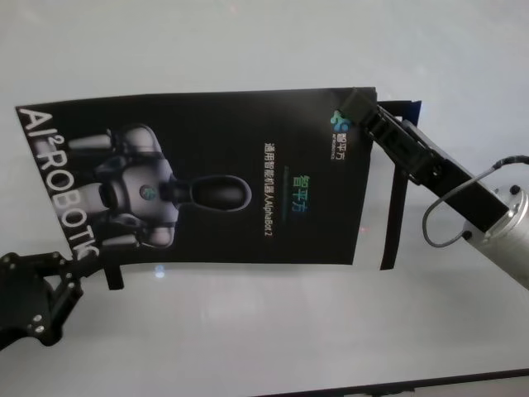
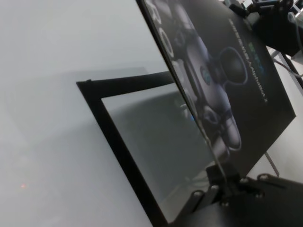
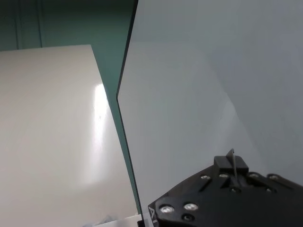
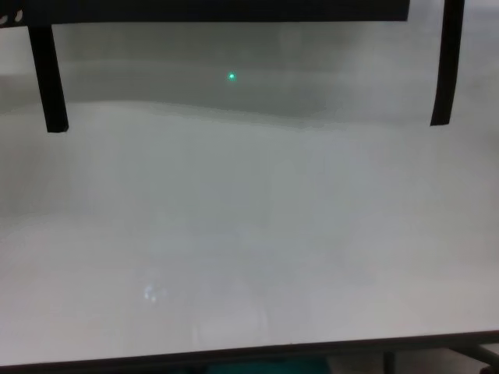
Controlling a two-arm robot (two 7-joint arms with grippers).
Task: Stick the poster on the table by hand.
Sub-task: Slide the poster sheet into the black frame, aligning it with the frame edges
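Black poster (image 1: 207,178) mid-air between both grippers, head and left wrist views.

Soft dim light, hazy glare across the table (image 4: 249,234).

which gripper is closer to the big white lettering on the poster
Left. The left gripper grips the poster at the lettering; the right gripper grips the opposite end.
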